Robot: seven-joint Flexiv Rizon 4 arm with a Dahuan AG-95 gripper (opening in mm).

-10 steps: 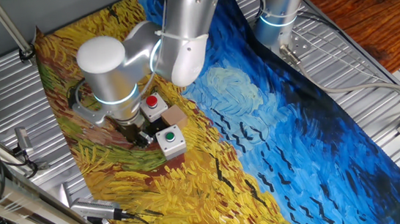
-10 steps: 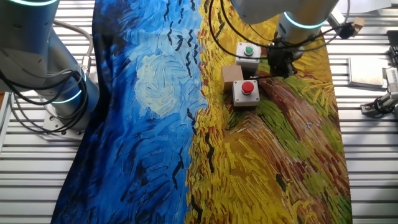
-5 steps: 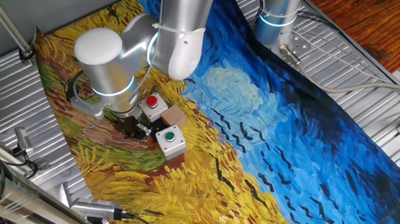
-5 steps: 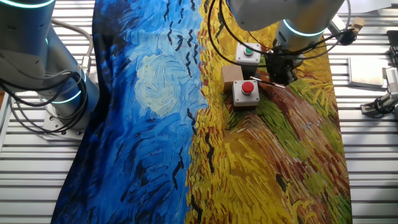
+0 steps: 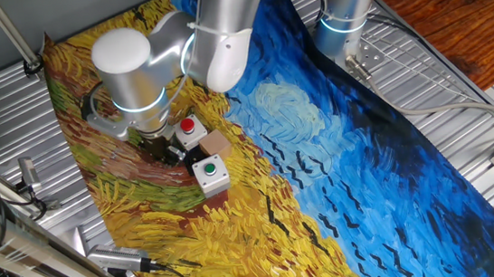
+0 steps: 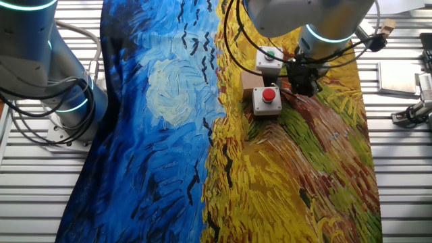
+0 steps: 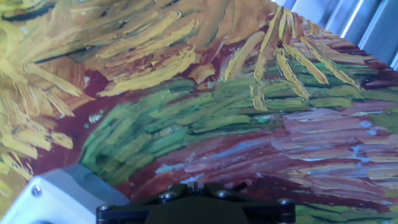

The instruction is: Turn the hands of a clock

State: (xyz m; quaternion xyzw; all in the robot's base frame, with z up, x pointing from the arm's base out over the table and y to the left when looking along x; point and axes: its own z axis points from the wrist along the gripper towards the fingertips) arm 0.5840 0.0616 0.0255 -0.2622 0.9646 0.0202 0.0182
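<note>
Looking across all views, the clock cannot be made out. Low over the counter (image 5: 343, 193), the pincer (image 5: 165, 152) hangs just beside the red-button box (image 5: 191, 130), on the side away from the brown block (image 5: 217, 143); the green-button box (image 5: 210, 174) stands near. Its fingers are together. A painted cloth (image 6: 169, 101) covers the counter.

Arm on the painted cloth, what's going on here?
The arm is bent low over the cloth, with its pincer down beside the red-button box. The green-button box and a small brown block sit close by. No clock face or hands show clearly in any view. The pincer is closed and holds nothing.
</note>
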